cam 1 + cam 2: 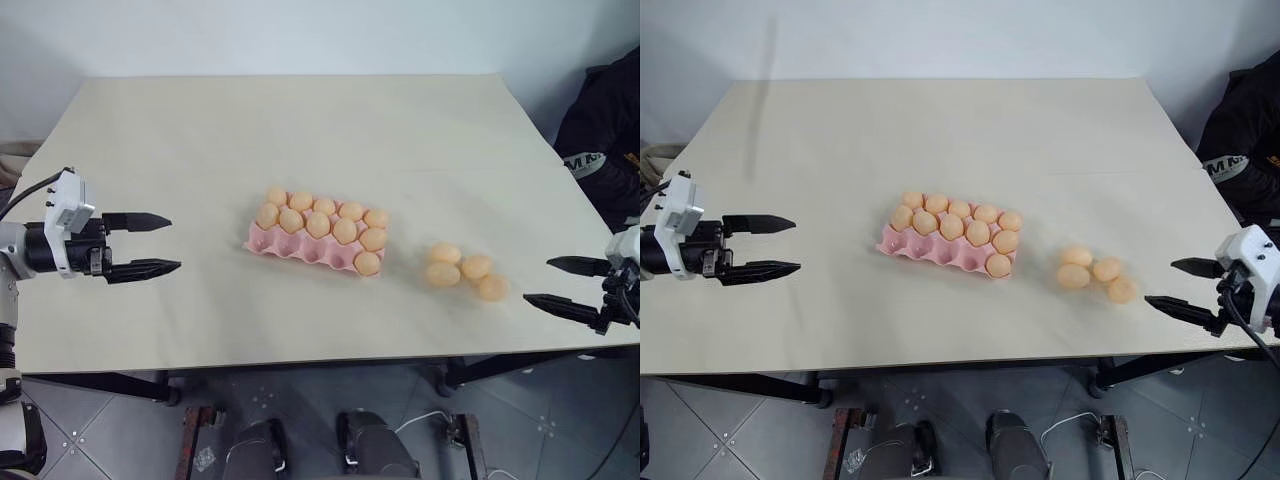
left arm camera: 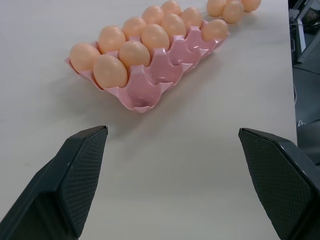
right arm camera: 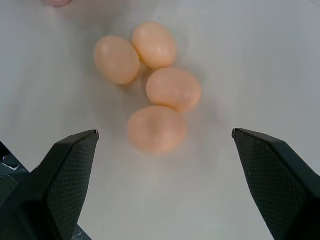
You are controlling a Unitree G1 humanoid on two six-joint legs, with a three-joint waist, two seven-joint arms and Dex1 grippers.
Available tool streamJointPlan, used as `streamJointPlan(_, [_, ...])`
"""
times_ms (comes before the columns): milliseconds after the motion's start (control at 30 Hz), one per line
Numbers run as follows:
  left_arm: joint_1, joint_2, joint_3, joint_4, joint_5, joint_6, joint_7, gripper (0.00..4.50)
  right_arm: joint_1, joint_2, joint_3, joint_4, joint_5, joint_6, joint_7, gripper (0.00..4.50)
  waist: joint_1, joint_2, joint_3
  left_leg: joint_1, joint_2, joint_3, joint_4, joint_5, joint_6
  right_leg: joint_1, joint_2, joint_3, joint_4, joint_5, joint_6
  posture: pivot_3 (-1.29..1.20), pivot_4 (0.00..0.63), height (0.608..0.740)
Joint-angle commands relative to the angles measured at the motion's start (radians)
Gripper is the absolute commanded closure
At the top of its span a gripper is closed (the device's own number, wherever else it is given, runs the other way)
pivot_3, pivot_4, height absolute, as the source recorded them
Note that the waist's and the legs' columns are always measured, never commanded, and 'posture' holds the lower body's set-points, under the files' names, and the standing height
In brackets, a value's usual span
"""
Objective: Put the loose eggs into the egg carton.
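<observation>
Left eye view shows a pale worktop (image 1: 200, 150) with the pink egg carton (image 1: 300, 246) lying near its middle, turned slightly askew, most cups filled with pale orange-tan eggs and a row of empty cups along its near side. The loose eggs (image 1: 462, 268) lie in a tight cluster on the bare worktop to the right of the carton, apart from it; the right wrist view shows four of them (image 3: 156, 80), touching one another. The left pincer (image 1: 143, 244) hovers over the worktop's left part, well apart from the carton, its two black fingers spread wide and holding nothing. The right pincer (image 1: 568, 283) hangs by the right near corner of the worktop, near the loose eggs but not touching them, its fingers also spread wide and empty. Nothing stands between either pincer and the eggs or the carton: the surface around both is bare. The far half of the worktop is open, and there is free room on the near side up to the front edge. Past the right edge a person in dark clothing (image 1: 610, 130) is beside the worktop. Below the front edge, tiled floor (image 1: 120, 430) and dark frame legs show.
</observation>
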Motion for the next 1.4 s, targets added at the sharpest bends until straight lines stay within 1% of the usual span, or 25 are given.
streamJointPlan(33, [-0.033,0.031,0.006,0.023,-0.006,-0.001,-0.031,0.03,0.012,-0.002,-0.048,-0.051,0.017,0.009,-0.019,0.00,0.000,0.000,0.000,0.000,0.000,0.000,0.000,0.000,0.000,0.000,0.000,0.000,0.000,0.000,0.000,0.00,0.150,0.740])
streamJointPlan(67, [-0.034,0.032,0.003,0.029,-0.004,0.003,-0.035,0.03,0.015,-0.001,-0.051,-0.059,0.020,0.018,-0.025,0.00,0.000,0.000,0.000,0.000,0.000,0.000,0.000,0.000,0.000,0.000,0.000,0.000,0.000,0.000,0.000,0.00,0.150,0.740])
streamJointPlan(133, [-0.041,0.020,0.013,0.024,0.012,-0.033,0.009,0.03,0.027,-0.003,-0.054,-0.078,0.018,0.050,-0.048,0.00,0.001,0.000,0.000,0.000,0.000,0.000,0.000,0.000,0.000,0.000,0.000,0.000,0.000,0.000,0.000,0.00,0.150,0.740])
streamJointPlan(167, [-0.047,0.029,0.003,0.028,0.002,0.025,0.000,0.03,0.034,0.000,-0.056,-0.088,0.014,0.058,-0.064,0.00,0.001,0.000,0.000,0.000,0.000,0.000,0.000,0.000,0.000,0.000,0.000,0.000,0.000,0.000,0.000,0.00,0.150,0.740])
streamJointPlan(267, [-0.041,0.034,-0.007,0.020,0.007,0.043,-0.002,0.03,0.040,0.006,-0.050,-0.114,0.010,0.096,-0.107,0.00,0.001,0.000,0.000,0.000,0.000,0.000,0.000,0.000,0.000,0.000,0.000,0.001,0.000,0.000,0.000,0.00,0.150,0.740])
streamJointPlan(433, [-0.019,0.012,0.019,0.017,-0.009,-0.066,-0.041,0.03,0.050,0.021,-0.050,-0.167,0.023,0.137,-0.148,0.00,0.001,0.000,0.000,0.000,0.000,0.000,0.000,0.000,0.000,0.000,0.000,0.000,0.000,0.000,0.000,0.00,0.150,0.740])
streamJointPlan(567, [-0.035,-0.025,0.038,0.028,-0.058,-0.122,-0.089,0.03,0.052,0.042,-0.029,-0.213,0.014,0.165,-0.200,0.00,0.002,0.000,0.000,0.000,0.000,0.000,0.000,0.000,0.000,0.000,0.000,0.000,0.000,0.000,0.000,0.00,0.150,0.740])
streamJointPlan(733, [-0.036,-0.041,0.033,0.040,-0.088,-0.148,-0.122,0.03,0.061,0.059,0.013,-0.248,-0.004,0.204,-0.254,0.00,0.002,0.000,0.000,0.000,0.000,0.000,0.001,0.000,0.000,0.000,0.000,0.000,0.001,0.000,0.000,0.00,0.150,0.740])
streamJointPlan(833, [-0.031,-0.048,0.026,0.032,-0.102,-0.149,-0.127,0.03,0.041,0.076,0.036,-0.262,0.003,0.248,-0.289,0.00,0.000,0.000,0.000,0.000,0.000,0.000,0.000,0.000,0.000,0.000,0.000,0.001,0.001,0.000,0.000,0.00,0.150,0.740])
streamJointPlan(1067, [-0.016,-0.059,0.019,0.013,-0.133,-0.153,-0.144,0.03,-0.025,0.120,0.123,-0.206,-0.040,0.249,-0.355,0.00,0.001,0.000,0.000,0.000,0.000,0.000,0.002,0.000,0.000,0.000,0.000,0.001,0.003,0.000,0.000,0.00,0.150,0.740])
streamJointPlan(1400, [0.012,-0.057,0.021,-0.030,-0.149,-0.143,-0.115,0.03,-0.105,0.162,0.186,-0.133,-0.073,0.227,-0.379,0.00,-0.001,0.000,0.000,0.000,0.000,0.001,0.003,0.000,0.001,-0.001,0.000,0.001,0.004,0.000,0.000,0.00,0.150,0.740])
